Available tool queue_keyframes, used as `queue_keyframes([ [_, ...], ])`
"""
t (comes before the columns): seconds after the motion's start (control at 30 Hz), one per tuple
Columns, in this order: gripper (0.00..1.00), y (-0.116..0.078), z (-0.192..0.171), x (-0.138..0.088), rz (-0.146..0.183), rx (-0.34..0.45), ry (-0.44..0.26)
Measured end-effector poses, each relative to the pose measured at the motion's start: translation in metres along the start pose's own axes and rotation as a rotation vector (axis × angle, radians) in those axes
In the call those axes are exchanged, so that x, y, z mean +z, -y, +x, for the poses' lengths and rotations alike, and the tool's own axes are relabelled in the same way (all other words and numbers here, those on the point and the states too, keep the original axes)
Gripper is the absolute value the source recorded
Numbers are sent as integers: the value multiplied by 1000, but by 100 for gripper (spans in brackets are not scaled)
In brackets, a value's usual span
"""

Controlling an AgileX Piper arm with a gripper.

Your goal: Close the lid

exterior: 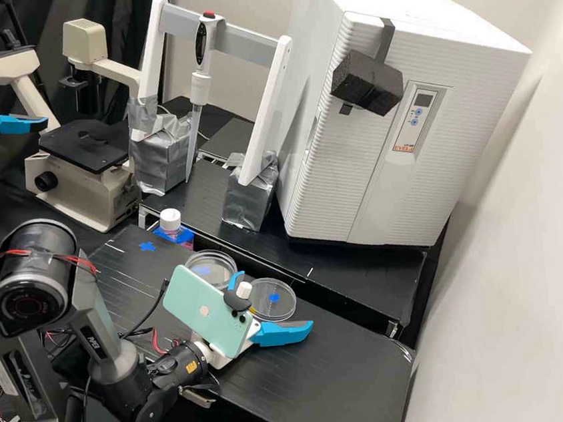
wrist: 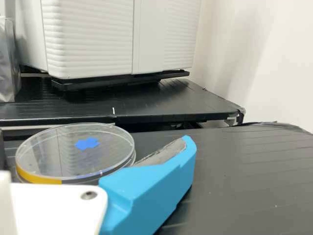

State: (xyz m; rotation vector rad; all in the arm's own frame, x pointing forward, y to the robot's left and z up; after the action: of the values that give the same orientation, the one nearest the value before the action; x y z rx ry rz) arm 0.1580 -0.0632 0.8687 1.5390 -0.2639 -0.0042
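Well, my claw (exterior: 276, 299) stands open, one blue finger (wrist: 146, 193) beside the clear dish (wrist: 58, 154) near the back edge of the table (exterior: 353, 378), likely for lining up.

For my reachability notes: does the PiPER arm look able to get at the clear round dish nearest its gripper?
Probably yes: the gripper is open right by the clear round dish, and I see nothing standing between them.

The gripper (exterior: 276, 299) is white, its fingers (exterior: 281, 333) bright blue with a grey pad (wrist: 161, 153). The near dish (exterior: 265, 310) is clear, marked blue, yellow at its rim. Phone (exterior: 194, 305): mint green. Cabinet (exterior: 318, 180): white, ribbed. Bench (exterior: 352, 375): black.
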Motion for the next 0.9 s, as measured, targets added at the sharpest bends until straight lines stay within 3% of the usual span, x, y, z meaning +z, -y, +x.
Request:
queue_keyframes([
  [0.03, 100, 0, 0, 0, 2, 3, 2],
  [0.07, 0, 0, 1, 0, 1, 2, 1],
  [0.37, 0, 0, 2, 0, -12, 7, 4],
  [0.9, 0, 1, 3, -1, -8, 10, 4],
])
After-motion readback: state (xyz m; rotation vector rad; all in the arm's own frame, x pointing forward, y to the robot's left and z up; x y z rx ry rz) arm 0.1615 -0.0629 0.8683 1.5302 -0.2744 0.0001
